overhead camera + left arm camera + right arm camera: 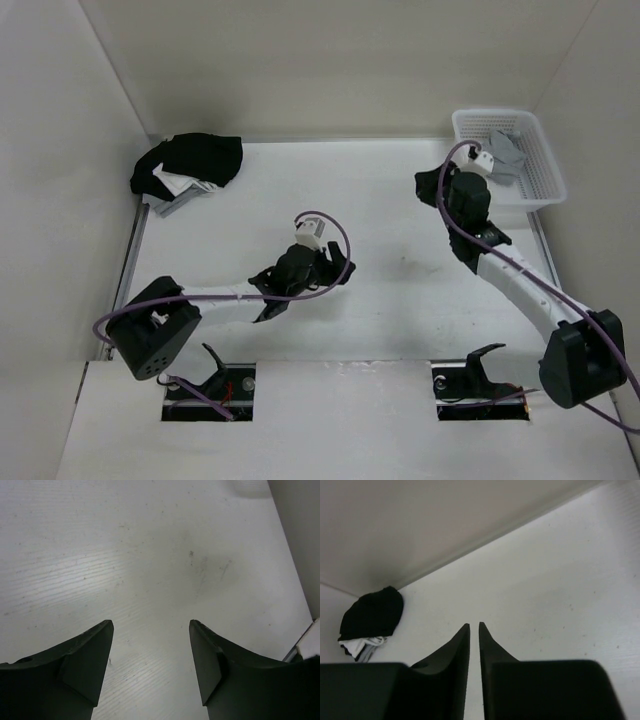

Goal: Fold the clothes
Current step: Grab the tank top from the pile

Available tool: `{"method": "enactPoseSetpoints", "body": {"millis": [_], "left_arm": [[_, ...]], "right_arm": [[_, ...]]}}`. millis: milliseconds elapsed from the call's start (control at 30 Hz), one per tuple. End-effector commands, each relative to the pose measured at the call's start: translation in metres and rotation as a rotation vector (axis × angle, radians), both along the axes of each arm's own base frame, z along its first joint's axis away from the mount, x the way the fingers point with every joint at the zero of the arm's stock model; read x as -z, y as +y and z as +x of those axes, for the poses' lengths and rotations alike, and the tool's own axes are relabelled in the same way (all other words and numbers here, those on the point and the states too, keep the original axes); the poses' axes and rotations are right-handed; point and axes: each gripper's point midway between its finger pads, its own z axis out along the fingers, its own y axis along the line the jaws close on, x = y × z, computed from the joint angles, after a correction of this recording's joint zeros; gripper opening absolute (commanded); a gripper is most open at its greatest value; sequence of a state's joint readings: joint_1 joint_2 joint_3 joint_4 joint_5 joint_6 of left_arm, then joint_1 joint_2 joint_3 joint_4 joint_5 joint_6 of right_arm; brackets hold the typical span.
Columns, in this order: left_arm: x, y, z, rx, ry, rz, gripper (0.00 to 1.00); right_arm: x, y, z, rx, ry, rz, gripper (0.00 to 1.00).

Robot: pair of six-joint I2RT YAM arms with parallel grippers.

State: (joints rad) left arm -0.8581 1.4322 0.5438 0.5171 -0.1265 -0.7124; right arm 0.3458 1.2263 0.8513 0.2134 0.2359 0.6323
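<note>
The grey top (505, 150) lies bunched in the basket (546, 182) just beside the nearly closed, empty right gripper (474, 625), which should turn toward it, open and pinch a top fold, while the left gripper (151, 622) hangs wide open, well apart.

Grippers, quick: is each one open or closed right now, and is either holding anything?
Left gripper: open, holding nothing.
Right gripper: shut but for a thin gap, holding nothing.
</note>
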Motion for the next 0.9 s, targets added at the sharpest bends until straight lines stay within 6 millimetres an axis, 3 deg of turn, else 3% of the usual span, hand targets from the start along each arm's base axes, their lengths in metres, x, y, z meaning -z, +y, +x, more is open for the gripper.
{"method": "enactPoseSetpoints", "body": {"millis": [0, 33, 67, 167, 233, 267, 400, 600, 867], "left_arm": [[-0.028, 0.006, 0.002, 0.008, -0.135, -0.024, 0.56], [-0.03, 0.009, 0.002, 0.005, -0.164, -0.014, 0.49], [-0.031, 0.009, 0.002, 0.006, -0.169, -0.012, 0.47], [-0.034, 0.015, 0.002, 0.001, -0.187, -0.012, 0.26], [-0.034, 0.019, 0.003, -0.008, -0.186, -0.018, 0.26], [-0.033, 0.021, 0.005, -0.015, -0.185, -0.016, 0.28], [-0.03, 0.028, 0.011, -0.043, -0.19, -0.031, 0.38], [-0.03, 0.031, 0.013, -0.052, -0.2, -0.057, 0.43], [-0.021, 0.021, 0.011, -0.017, -0.18, -0.063, 0.44]], "right_arm": [[-0.031, -0.033, 0.03, 0.107, -0.02, -0.03, 0.07], [-0.031, -0.053, 0.044, 0.164, -0.002, -0.041, 0.03], [-0.032, -0.058, 0.047, 0.178, 0.001, -0.044, 0.02], [-0.02, -0.13, 0.095, 0.373, 0.081, -0.099, 0.06], [-0.001, -0.171, 0.12, 0.474, 0.133, -0.124, 0.15], [0.016, -0.196, 0.137, 0.521, 0.172, -0.137, 0.24], [0.054, -0.24, 0.172, 0.573, 0.265, -0.154, 0.45], [0.087, -0.29, 0.206, 0.624, 0.311, -0.17, 0.6], [0.123, -0.308, 0.244, 0.586, 0.383, -0.205, 0.62]]}}
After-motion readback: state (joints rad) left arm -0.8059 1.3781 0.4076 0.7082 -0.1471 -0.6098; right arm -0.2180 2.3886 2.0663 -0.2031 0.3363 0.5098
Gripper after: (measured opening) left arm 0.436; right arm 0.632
